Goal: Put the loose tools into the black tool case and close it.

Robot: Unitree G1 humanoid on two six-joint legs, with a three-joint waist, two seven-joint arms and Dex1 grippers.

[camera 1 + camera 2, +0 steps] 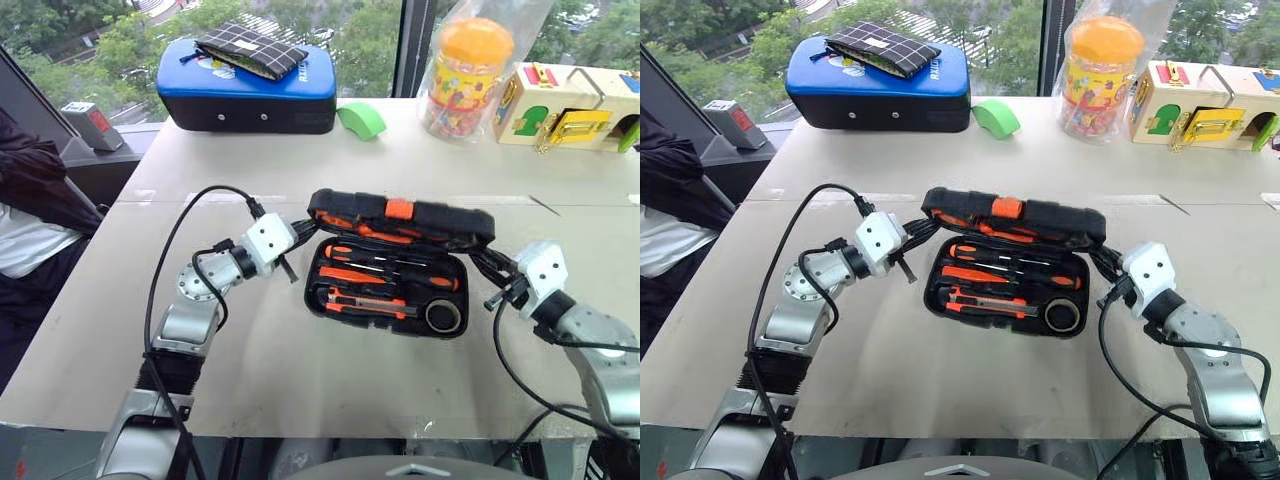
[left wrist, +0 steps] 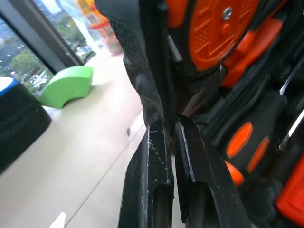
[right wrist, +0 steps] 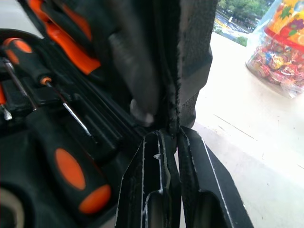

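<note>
The counter point(image 1: 300, 370) carried everything, and the black tool case point(image 1: 390, 290) lay on it between the two grippers, its tray flat and its lid point(image 1: 400, 218) raised partway over the far side. The left gripper point(image 1: 300, 230) sat at the lid's left end and the right gripper point(image 1: 492, 262) at its right end. In each wrist view the two black fingers stood nearly together with only a thin gap, and the lid's edge ran into that gap; the left gripper's fingers point(image 2: 190, 156) pinched the lid's rim, and the right gripper's fingers point(image 3: 156, 161) did the same at the other end.

Inside the tray, between the grippers and just below the lid they held, lay the screwdrivers point(image 1: 395, 272) with orange-and-black handles, the utility knife point(image 1: 365, 303) nearer the tray's front edge, and the tape roll point(image 1: 443, 316) in the corner closest to the right gripper.

Well beyond the left gripper stood the blue-topped case point(image 1: 245, 90) with a checked pouch point(image 1: 250, 50) on it, and a green block point(image 1: 360, 120) just beside it. Far past the right gripper were a jar with an orange lid point(image 1: 470, 75) and a wooden latch box point(image 1: 570, 105).
</note>
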